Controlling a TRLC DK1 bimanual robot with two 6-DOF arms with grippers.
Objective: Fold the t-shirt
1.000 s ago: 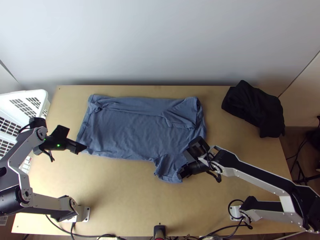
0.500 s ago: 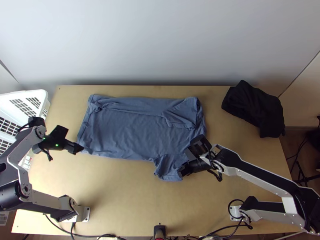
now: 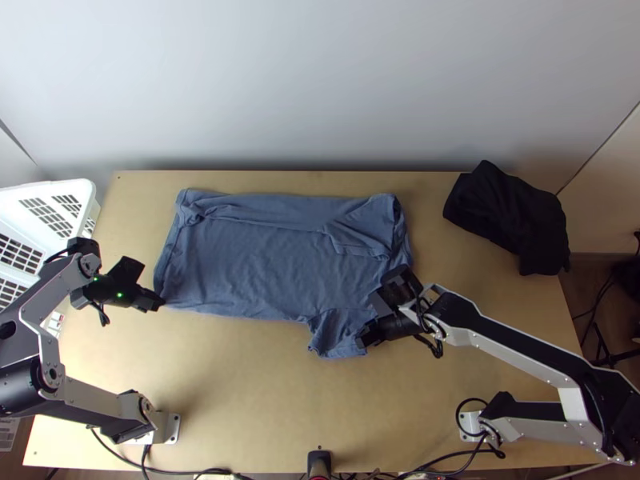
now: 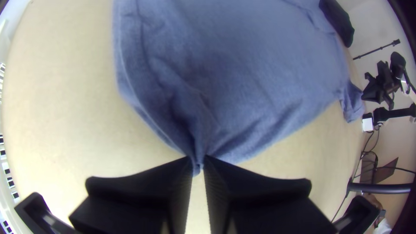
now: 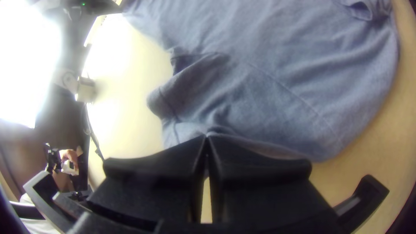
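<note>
Where left pincer [image 4: 198, 160] grips hem corner [image 4: 198, 149] and right pincer [image 5: 206, 136] grips shoulder fabric [image 5: 255, 119], we list: blue t-shirt [image 3: 256, 264], long axis across the desk [image 3: 256, 392], body beyond both

My right hand [image 3: 365, 339] has its flat black fingers [image 5: 164, 167] closed on an edge of the blue t-shirt [image 5: 268, 78], where small creases gather at the tips. Beside them a wrinkled part [image 5: 173, 99] juts out from the body, which lies spread on the desk [image 5: 134, 82]. Farther off, my left hand [image 3: 159, 303] is at another corner of the cloth, a green light glowing on its arm.
</note>
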